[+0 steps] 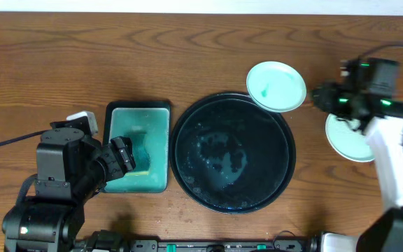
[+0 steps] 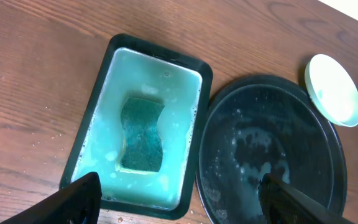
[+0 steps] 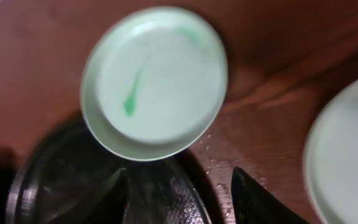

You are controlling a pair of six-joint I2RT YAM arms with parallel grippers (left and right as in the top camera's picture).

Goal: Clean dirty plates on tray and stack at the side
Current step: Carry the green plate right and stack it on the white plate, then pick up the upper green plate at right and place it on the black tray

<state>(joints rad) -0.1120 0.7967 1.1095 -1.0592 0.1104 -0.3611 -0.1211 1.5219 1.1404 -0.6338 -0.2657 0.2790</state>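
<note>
The left arm sits folded at the near left corner of the table, its forearm angled inward. Its left pincer hangs over the left side of a rectangular tray. In the left wrist view its fingers are spread wide and hold nothing.

The right arm reaches up along the right edge, wrist bent inward, with green lights showing on its housing. The right pincer hovers just beside the smeared plate, on that plate's right. In the right wrist view the jaws are partly open and empty, and both fingers are clear of the plate.

The smeared plate is pale mint and carries a thin teal streak. Its lower edge overlaps the far right rim of the round black tray. The tray's glossy floor is wet, with foamy patches. A second plate lies on bare wood right of the tray, partly hidden under the right arm.

The rectangular tray, just left of the round one, holds milky teal liquid and a dark teal sponge. The table is dark-brown wood grain, with a pale strip beyond its far edge.
</note>
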